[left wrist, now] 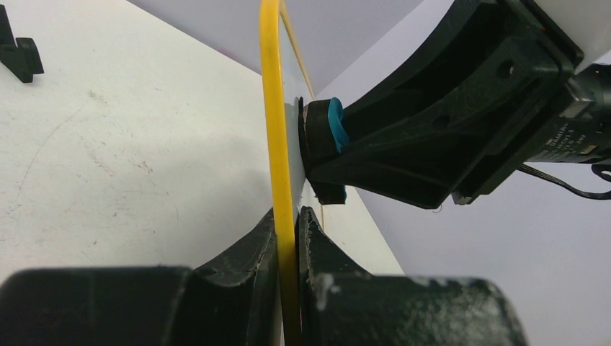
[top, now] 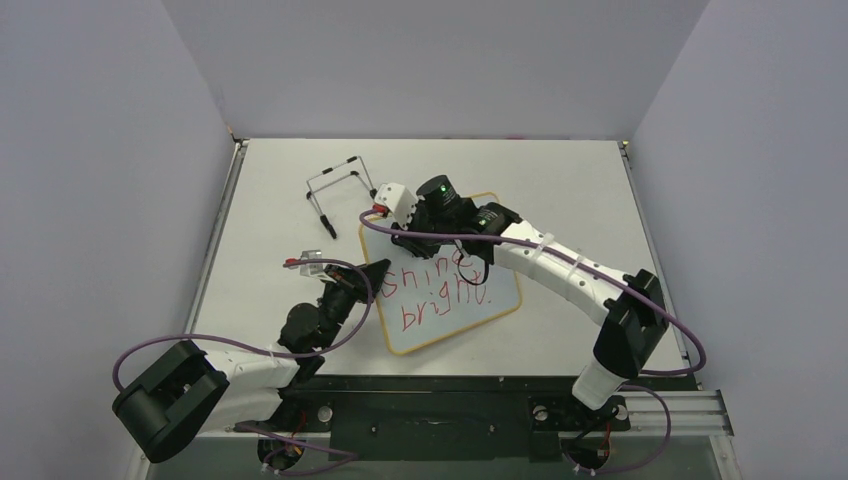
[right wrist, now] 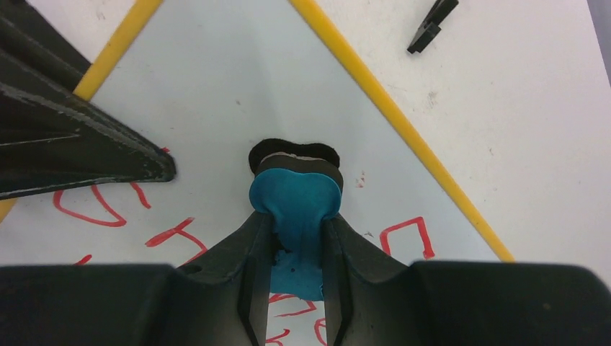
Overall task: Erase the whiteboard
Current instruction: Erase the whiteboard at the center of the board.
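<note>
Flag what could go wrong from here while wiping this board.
1. The left pincer grips only the board's thin yellow rim; the eraser's push may pivot the board or slip it free.
2. The right pincer squeezes the soft eraser, bulging it; sideways strokes might twist it out.
3. The left pincer's finger lies over the red writing close to the eraser; strokes that way could collide.

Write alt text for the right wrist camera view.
The right gripper pinches a blue eraser block, its black felt face pressed on the glossy white, yellow-framed whiteboard amid red handwriting. The left gripper's black finger grips the frame at left.
</note>
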